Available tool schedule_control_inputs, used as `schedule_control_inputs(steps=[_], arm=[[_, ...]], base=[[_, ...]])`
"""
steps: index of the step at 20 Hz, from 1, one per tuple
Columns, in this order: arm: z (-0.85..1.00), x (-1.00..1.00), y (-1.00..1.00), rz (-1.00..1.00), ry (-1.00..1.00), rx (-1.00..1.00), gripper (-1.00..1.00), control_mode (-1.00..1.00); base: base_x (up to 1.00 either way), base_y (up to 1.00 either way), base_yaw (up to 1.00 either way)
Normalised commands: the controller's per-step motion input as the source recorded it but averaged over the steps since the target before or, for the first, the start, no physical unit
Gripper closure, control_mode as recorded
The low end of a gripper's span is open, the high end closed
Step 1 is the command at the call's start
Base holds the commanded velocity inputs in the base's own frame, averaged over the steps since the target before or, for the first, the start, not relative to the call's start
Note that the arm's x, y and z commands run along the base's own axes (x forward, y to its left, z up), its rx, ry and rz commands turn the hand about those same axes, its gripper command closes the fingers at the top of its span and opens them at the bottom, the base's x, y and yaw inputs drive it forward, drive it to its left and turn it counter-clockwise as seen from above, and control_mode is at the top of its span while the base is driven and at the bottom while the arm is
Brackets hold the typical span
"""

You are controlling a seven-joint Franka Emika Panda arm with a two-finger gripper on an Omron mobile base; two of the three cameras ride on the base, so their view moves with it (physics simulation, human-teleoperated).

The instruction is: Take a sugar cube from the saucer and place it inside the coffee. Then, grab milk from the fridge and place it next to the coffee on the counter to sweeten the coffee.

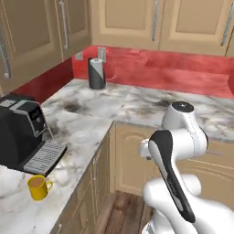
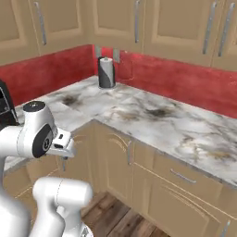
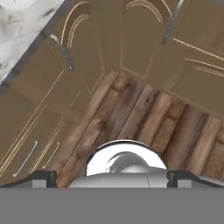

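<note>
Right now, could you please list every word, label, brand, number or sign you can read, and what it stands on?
No readable text anywhere.
Coffee machine: its front control panel has small pale marks, too blurred to read.
Yellow mug, paper towel roll, wall outlet, cabinets: no lettering.

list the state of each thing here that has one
mug: upright on the counter, brown coffee inside
saucer: flat on the counter, contents too faint to tell
coffee machine: nothing on its tray
paper towel roll: upright
gripper: open, empty, over the floor
</note>
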Motion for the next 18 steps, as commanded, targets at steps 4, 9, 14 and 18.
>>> schedule_control_inputs(steps=[4, 9, 14, 18], arm=[[0.00, 0.00, 0.00, 0.00, 0.00, 0.00, -1.00, 1.00], [0.00, 0.00, 0.00, 0.00, 0.00, 0.00, -1.00, 1.00], [0.00, 0.00, 0.00, 0.00, 0.00, 0.00, -1.00, 1.00], [0.00, 0.00, 0.00, 0.00, 0.00, 0.00, -1.00, 1.00]], base=[[-0.31, -0.02, -0.87], [-0.29, -0.18, -0.83], [-0.25, -0.29, -0.82], [-0.12, -0.42, -0.76]])
